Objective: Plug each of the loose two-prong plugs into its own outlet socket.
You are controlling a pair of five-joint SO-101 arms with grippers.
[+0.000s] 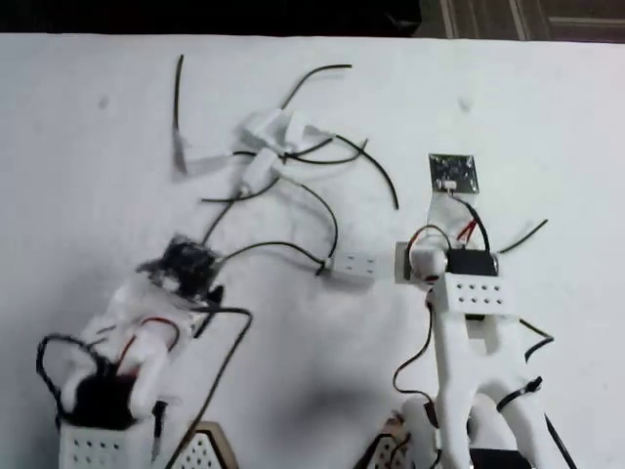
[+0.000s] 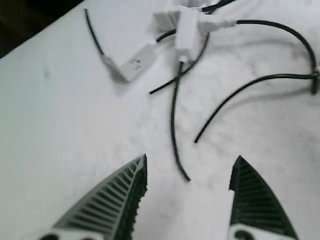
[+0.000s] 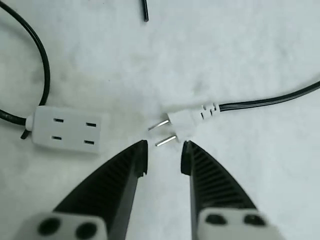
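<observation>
High view: the outlet block (image 1: pixel 354 264) lies near the table's middle, at nine o'clock from the right arm (image 1: pixel 474 293).

Left wrist view: the left gripper (image 2: pixel 187 182) stands wide apart and holds nothing. A second socket (image 2: pixel 132 65) lies well ahead.

Right wrist view: the right gripper (image 3: pixel 164 152) is a little apart, and the two-prong plug (image 3: pixel 186 120) lies just beyond its tips, untouched. The prongs point toward the outlet block (image 3: pixel 67 129).
</observation>
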